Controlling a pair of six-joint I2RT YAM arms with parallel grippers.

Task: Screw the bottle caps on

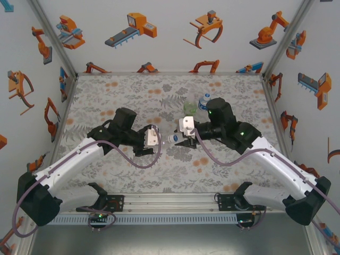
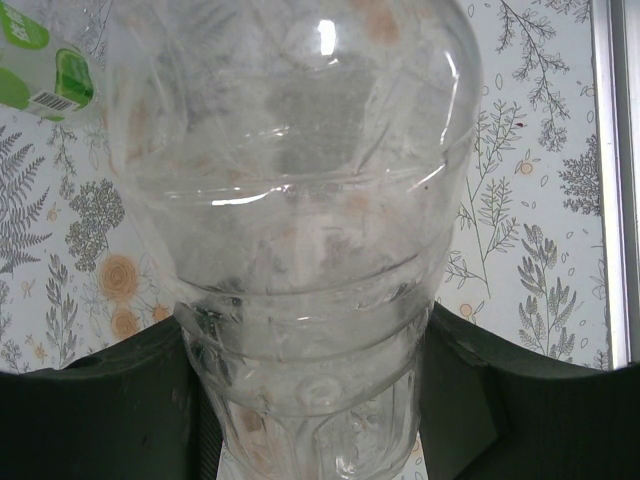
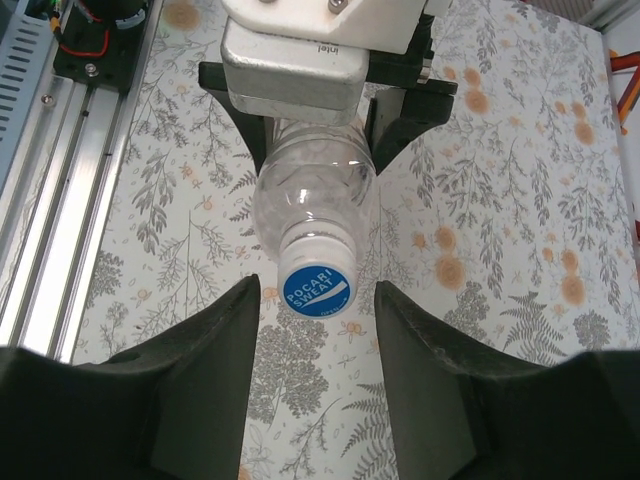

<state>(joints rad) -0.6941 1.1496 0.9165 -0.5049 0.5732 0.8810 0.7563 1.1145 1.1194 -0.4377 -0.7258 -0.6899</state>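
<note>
Bottle cap point(image 3: 317, 288), white with a blue printed top, sits on the neck of the clear bottle point(image 3: 315, 185), hanging in the air above the middle of the table point(image 1: 133, 90). The left gripper point(image 2: 310, 330) is clamped across the bottle's lower body, holding it tilted with the cap end raised and facing the right arm. The right gripper point(image 3: 319, 292) straddles the cap, jaws apart, a slim gap on each side, nothing pinched. The bottle looks empty, so probably very light and thin-walled; squeeze hard and it may buckle or spin in the grip. The cap is small, stiff and likely slick, so take it square on its side wall, pads opposite. The green bottle point(image 1: 190, 108) and blue-labelled bottle point(image 1: 204, 102) stand toward the far edge, right of centre.
</note>
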